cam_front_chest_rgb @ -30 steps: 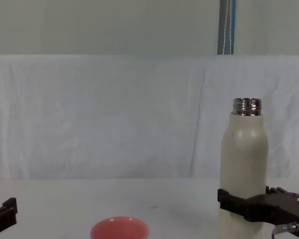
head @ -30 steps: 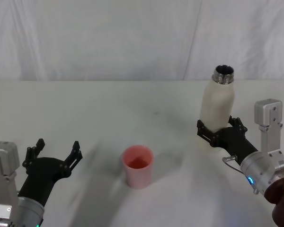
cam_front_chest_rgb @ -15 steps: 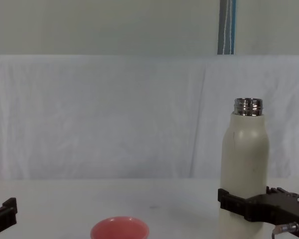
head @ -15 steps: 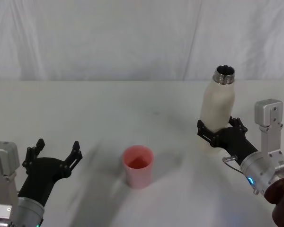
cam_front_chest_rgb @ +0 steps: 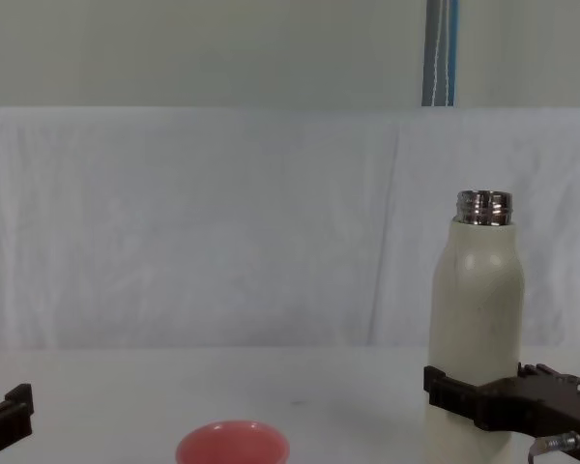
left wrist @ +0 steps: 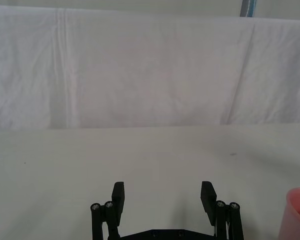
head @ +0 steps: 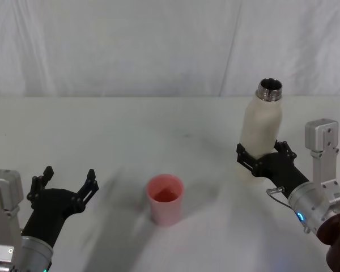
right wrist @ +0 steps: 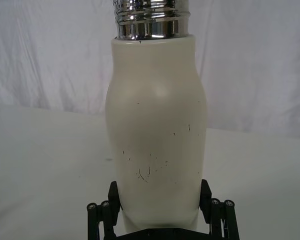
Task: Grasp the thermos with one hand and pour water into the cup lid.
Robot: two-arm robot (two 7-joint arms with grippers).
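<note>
head: right gripper pinching thermos low; cup lid mid-table; left gripper spread, idle | right wrist: fingers flanking base | chest: thermos upright; tilt slowly over cup lid

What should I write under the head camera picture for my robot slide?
Right gripper clamps the upright thermos; pink cup lid waits mid-table, left gripper open.
</note>
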